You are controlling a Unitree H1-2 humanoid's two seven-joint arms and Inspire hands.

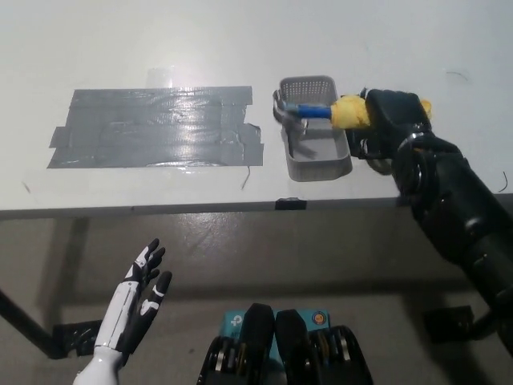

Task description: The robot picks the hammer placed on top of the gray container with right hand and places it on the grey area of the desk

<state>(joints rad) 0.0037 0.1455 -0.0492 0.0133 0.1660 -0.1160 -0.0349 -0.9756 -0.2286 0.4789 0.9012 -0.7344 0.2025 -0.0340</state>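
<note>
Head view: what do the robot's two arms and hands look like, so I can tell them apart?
The left hand is slim, with a white forearm shell and mostly black fingers that have small white patches. The right hand and its arm are all black, bulky and segmented, with glossy rounded housings. No markings or loose cables are visible.

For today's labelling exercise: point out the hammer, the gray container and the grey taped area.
hammer (314, 111), head view, blue neck.
gray container (319, 170), head view, near wall.
grey taped area (152, 128), head view, middle of tape.
</note>
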